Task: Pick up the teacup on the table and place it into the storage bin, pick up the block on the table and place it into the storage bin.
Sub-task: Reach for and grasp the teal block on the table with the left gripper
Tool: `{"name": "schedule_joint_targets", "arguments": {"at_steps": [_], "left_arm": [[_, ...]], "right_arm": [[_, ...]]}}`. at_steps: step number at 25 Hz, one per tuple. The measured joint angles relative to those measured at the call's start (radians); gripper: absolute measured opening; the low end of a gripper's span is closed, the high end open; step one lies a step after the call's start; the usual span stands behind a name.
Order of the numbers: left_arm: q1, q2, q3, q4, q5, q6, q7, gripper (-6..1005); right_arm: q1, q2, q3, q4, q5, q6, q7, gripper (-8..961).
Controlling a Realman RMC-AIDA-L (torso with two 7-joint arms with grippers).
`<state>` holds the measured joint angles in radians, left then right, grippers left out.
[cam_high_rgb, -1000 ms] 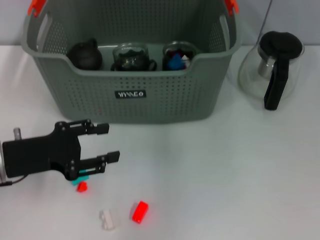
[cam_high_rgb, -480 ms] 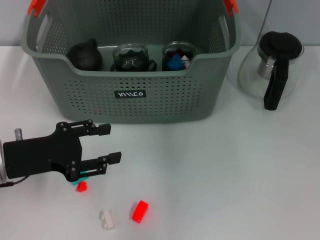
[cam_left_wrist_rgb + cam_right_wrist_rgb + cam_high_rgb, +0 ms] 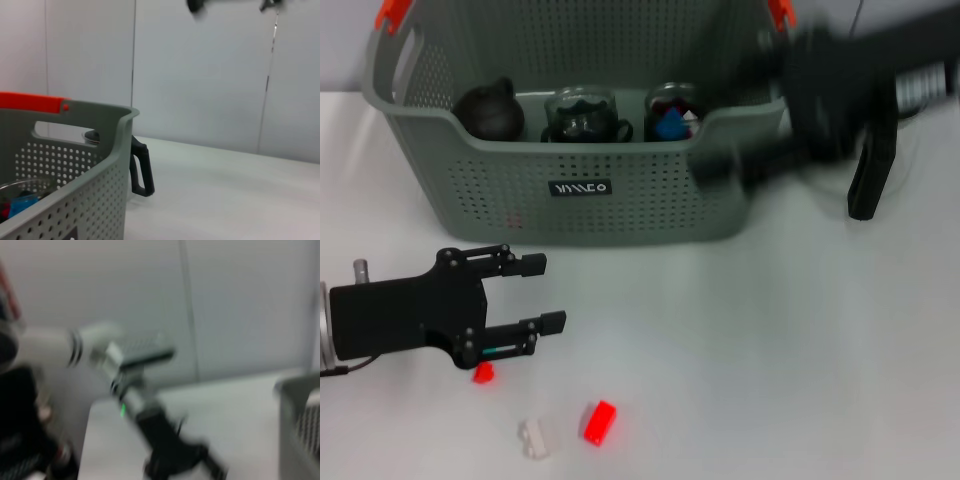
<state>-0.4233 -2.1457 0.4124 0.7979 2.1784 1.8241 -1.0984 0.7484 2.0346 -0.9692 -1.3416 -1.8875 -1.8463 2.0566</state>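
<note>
My left gripper point(image 3: 535, 292) hovers low near the counter's point(image 3: 770, 350) front left corner, jaws spread and empty. The storage bin point(image 3: 582, 190) stands at the back. I should descend towards the front, over the small red block point(image 3: 483, 373). My right gripper point(image 3: 720, 168) sweeps by the bin's right rim; it is spread wide.

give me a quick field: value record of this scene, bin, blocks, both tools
storage bin: grey-green, perforated, at the table's rear; holds a dark teapot, a glass cup and a cup with coloured blocks
loose blocks: small red block, larger red block, white block, all on the table
left tool: open, low over the table, beside the small red block, holding nothing
right tool: blurred in motion by the bin's right end; fingers spread wide
glass pitcher: right of the bin, partly hidden
</note>
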Motion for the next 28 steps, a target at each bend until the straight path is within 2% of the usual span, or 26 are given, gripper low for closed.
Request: {"name": "schedule_joint_targets", "arguments": {"at_steps": [5,7,10,13,20,24,28], "left_arm": [[-0.017,0.006,0.007,0.053,0.055,0.0,-0.029,683],[-0.026,0.01,0.007,0.094,0.088,-0.005,-0.058,683],[-0.039,0.019,0.009,0.185,0.139,-0.004,-0.132,684],[-0.041,0.018,0.036,0.279,0.179,-0.004,-0.188,684],[-0.035,-0.019,0.17,0.492,0.292,-0.036,-0.334,684],[-0.034,-0.026,0.295,0.527,0.325,-0.038,-0.437,684],[-0.038,-0.025,0.354,0.542,0.333,-0.044,-0.501,685]], "right_arm": [[-0.079,0.055,-0.049,0.03,-0.144,-0.067,-0.094,832],[-0.09,0.061,-0.066,0.079,-0.163,-0.063,-0.11,832],[-0.09,0.061,-0.078,0.186,-0.167,-0.049,-0.131,832],[-0.086,0.061,-0.081,0.256,-0.173,-0.016,-0.16,833],[-0.08,0.059,-0.088,0.3,-0.176,0.052,-0.169,833],[-0.076,0.058,-0.089,0.313,-0.176,0.072,-0.171,833],[-0.076,0.057,-0.089,0.314,-0.176,0.085,-0.172,834]]}}
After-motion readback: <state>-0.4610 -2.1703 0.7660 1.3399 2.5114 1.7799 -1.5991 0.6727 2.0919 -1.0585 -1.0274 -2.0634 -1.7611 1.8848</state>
